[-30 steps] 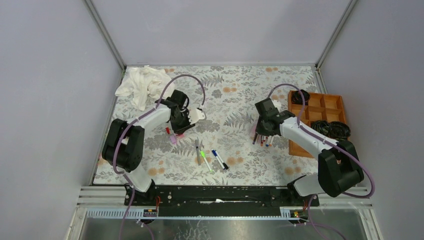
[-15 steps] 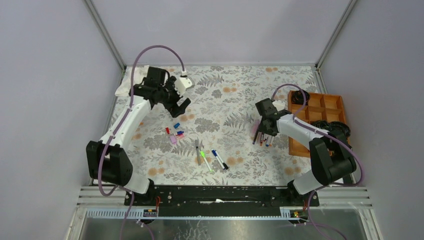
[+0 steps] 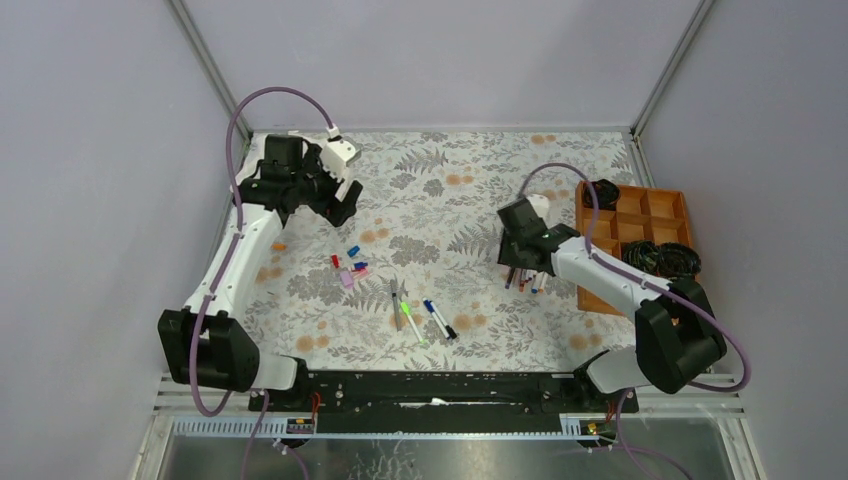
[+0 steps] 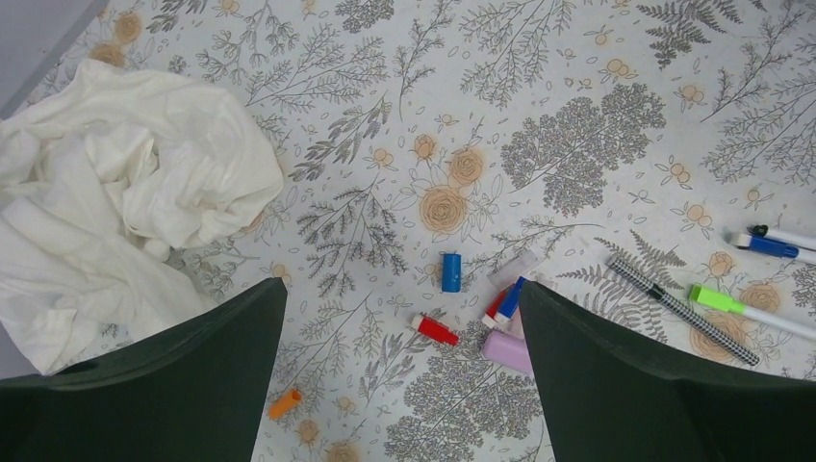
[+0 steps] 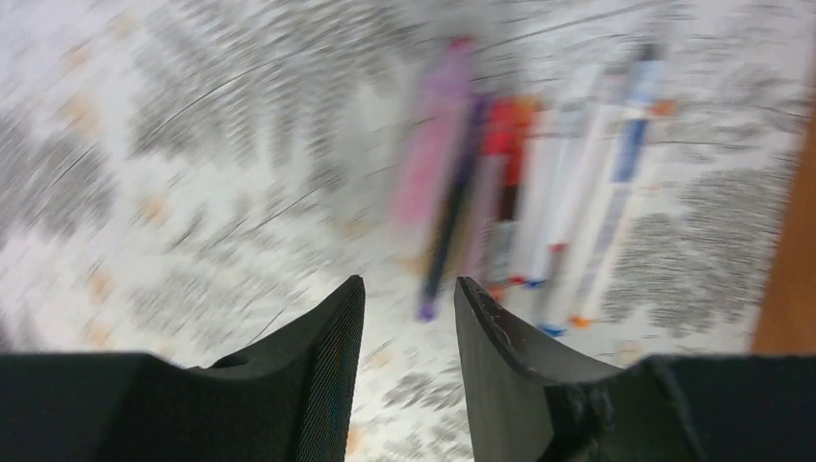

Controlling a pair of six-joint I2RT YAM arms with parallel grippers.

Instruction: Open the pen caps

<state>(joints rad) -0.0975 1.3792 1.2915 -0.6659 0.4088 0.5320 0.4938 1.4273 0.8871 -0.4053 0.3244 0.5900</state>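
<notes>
The pens (image 5: 524, 192) are too blurred to read

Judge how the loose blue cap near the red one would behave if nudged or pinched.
The blue cap is a short round cylinder lying on its side, so a nudge would probably roll it. It looks small, likely very light, and its smooth plastic might slip from a pinch.

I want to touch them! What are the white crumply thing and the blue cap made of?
The white thing looks like soft, matte cloth: it lies bunched in folds and wrinkles. The blue cap is probably smooth plastic: it has an even colour and a clean round shape.
</notes>
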